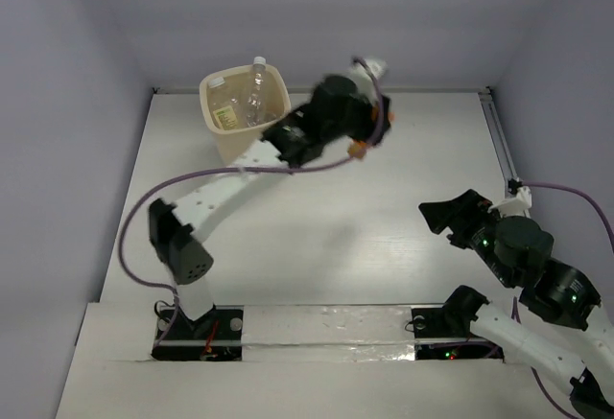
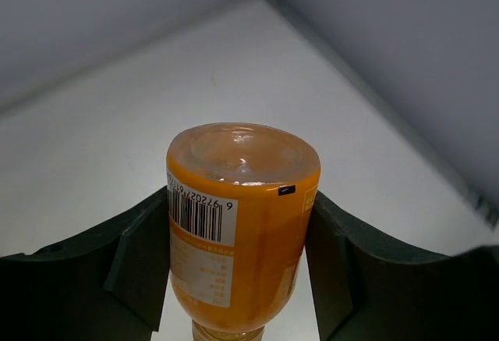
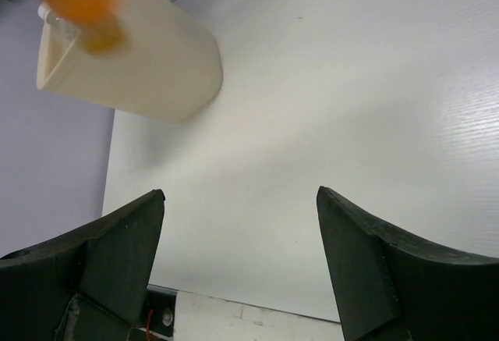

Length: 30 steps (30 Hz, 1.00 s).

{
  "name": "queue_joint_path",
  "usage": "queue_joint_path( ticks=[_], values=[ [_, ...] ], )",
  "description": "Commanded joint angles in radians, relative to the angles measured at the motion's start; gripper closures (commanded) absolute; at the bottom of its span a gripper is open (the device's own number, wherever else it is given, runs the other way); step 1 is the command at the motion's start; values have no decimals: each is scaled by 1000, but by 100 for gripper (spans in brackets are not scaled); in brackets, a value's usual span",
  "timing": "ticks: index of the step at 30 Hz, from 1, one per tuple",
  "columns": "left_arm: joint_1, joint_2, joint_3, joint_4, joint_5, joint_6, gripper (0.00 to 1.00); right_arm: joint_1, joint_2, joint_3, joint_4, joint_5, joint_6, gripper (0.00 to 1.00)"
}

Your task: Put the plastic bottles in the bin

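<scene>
My left claw (image 2: 238,239) is clamped on the stubby orange bottle (image 2: 243,193). One finger presses each side, and the bottle's base points away from my wrist. I hold it above the table (image 2: 117,122), near the bin (image 1: 233,146). A yellow-labelled bottle (image 1: 225,112) and a white-capped bottle (image 1: 256,83) stand inside the bin. My right claw (image 3: 240,208) hangs wide open over the table, well apart from the bin.

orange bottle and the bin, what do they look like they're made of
Orange bottle: probably thin clear plastic, glossy; the base is see-through with bright highlights, and the orange could be contents or tint. Its barcode label looks like printed paper or film. Bin: likely moulded plastic, cream, smooth with a dull sheen; the walls look even and seamless, with rounded corners.
</scene>
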Motion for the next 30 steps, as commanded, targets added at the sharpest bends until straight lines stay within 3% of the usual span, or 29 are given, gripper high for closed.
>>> queue_joint_path(
  ticks=[1, 5, 11, 15, 19, 21, 26, 28, 30],
  values=[
    [171, -180, 122, 38, -52, -49, 60, 1, 41, -5, 114, -35, -51, 16],
    [339, -213, 138, 25, -57, -58, 60, 1, 80, -5, 157, -49, -71, 16],
    [577, -241, -11, 130, -5, -100, 60, 1, 120, -6, 183, -67, -85, 16],
    [627, -198, -103, 166, 63, -88, 60, 1, 116, -22, 182, -73, -76, 16],
    [627, -249, -331, 323, 46, -85, 56, 1, 99, -29, 163, -67, -67, 16],
    [627, -282, -387, 380, -6, -77, 37, 1, 90, -29, 159, -69, -65, 16],
    [627, -344, -447, 437, -32, -77, 10, 1, 84, -43, 166, -78, -57, 17],
    [627, -361, -453, 443, -34, -85, 1, 1, 90, -43, 171, -81, -56, 16],
    [627, -393, -456, 448, -18, -98, 1, 1, 99, -40, 174, -84, -56, 16]
  ],
)
